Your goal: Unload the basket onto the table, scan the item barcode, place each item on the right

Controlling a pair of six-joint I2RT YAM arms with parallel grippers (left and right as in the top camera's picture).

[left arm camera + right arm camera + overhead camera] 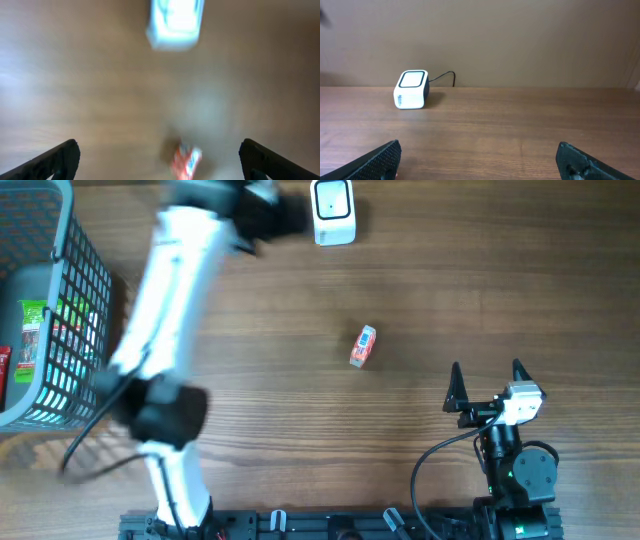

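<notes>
Tabletop of brown wood grain (450, 270) carries everything, and the biggest thing on it is the grey plastic lattice basket (85, 290) at the far left edge, with green and red packets inside. Next in size is the white left arm (165, 310), smeared with blur, stretched up towards the top of the table. Its left gripper (159, 150) shows dark fingers spread as wide as they go, with the packet in view between them, on the wood below. The black right arm (515, 465) sits at the lower right, well apart from the rest, and the right gripper (487, 370) is likewise fully spread and empty. Smaller again is the white box-shaped barcode scanner (333, 210), standing near the top edge with its pale window on top. Smallest is the item, a little orange-red and white packet (363, 346), lying flat on open wood between scanner and right arm and touched by neither gripper. By my reading the pick-up is not yet done. The next move calls for one gripper to come down over the packet, close on its narrow sides, lift it and turn its code towards the scanner window — though which face bears the barcode is too small to tell.
</notes>
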